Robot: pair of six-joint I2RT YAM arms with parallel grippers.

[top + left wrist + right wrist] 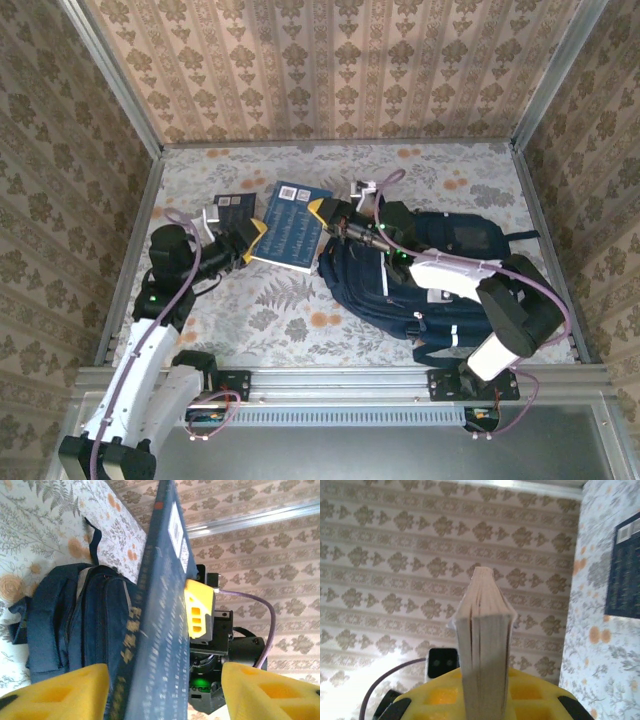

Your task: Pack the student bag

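Observation:
The student bag [430, 275], a navy backpack, lies on the right half of the table; the left wrist view shows it as [75, 615]. Left of it, a blue book [292, 226] hangs tilted between my two grippers. My right gripper [325, 214] is shut on the book's right edge, and in the right wrist view the page block [485, 645] is clamped between the yellow fingers [535, 692]. My left gripper [256, 238] is at the book's left edge, open. In the left wrist view its fingers [60, 692] stand apart from the book's cover [160, 630] on both sides.
A second dark book [232, 207] lies flat on the floral table at the back left, also seen as [624, 575]. Wallpapered walls with metal rails [135, 260] enclose the table on three sides.

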